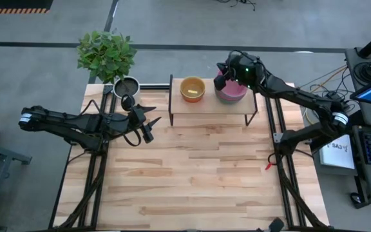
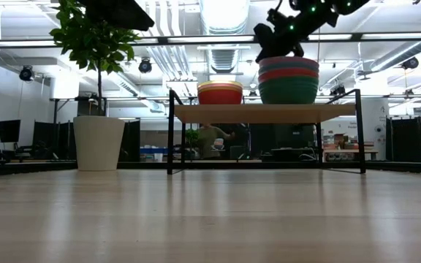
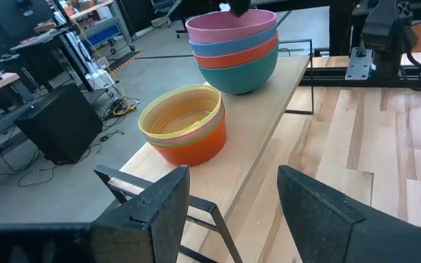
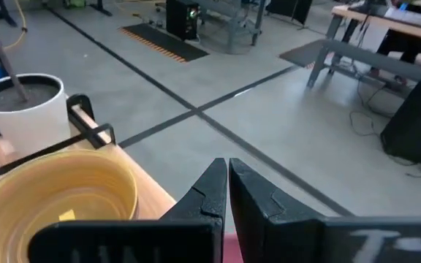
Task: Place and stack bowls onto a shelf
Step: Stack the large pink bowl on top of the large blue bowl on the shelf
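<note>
- Currently the shelf (image 1: 211,106) stands at the far edge of the tabletop (image 1: 192,174), with two stacks of bowls on it.
- Toward the right arm's side sits the stack of larger bowls (image 3: 234,50): teal at the bottom, then red, blue, and pink on top.
- Beside it, nearer the plant pot (image 2: 98,142), sits the stack of smaller bowls (image 3: 183,124): orange outermost, yellow innermost, with thin rims of other colours showing between them.
- The right gripper (image 4: 227,191) hovers just over the pink bowl's far rim, its fingers pressed together and holding nothing.
- The left gripper (image 1: 148,125) waits high over the table, left of the shelf and near the plant pot, with its fingers (image 3: 159,212) spread wide and nothing between them.
- A person (image 2: 210,140) stands in the room beyond the shelf in the low view.
</note>
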`<action>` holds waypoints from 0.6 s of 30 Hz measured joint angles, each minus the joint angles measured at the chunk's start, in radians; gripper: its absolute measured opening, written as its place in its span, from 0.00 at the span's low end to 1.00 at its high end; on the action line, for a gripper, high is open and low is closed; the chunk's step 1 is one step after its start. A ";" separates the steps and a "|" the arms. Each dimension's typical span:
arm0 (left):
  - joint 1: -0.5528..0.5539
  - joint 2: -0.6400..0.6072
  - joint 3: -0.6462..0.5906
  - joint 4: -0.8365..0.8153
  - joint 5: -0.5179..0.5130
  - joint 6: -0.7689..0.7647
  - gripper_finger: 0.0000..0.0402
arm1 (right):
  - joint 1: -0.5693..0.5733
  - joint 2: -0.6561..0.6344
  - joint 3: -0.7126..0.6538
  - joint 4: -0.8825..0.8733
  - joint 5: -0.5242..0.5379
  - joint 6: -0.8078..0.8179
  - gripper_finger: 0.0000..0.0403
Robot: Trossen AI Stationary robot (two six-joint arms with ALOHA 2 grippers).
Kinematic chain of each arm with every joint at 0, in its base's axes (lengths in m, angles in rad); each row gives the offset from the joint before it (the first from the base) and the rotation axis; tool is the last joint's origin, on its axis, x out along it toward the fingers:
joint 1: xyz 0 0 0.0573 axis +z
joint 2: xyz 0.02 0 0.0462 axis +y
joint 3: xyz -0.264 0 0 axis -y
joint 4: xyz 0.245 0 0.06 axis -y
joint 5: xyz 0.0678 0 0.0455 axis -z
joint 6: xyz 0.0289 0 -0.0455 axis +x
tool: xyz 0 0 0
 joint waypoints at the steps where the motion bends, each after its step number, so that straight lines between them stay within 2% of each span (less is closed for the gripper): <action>1: 0.000 0.000 0.000 0.000 0.000 0.000 0.48 | -0.002 0.005 -0.003 0.004 -0.006 0.006 0.02; 18: 0.000 0.000 0.000 0.001 0.000 0.000 0.48 | -0.002 0.013 -0.048 0.009 -0.007 0.034 0.02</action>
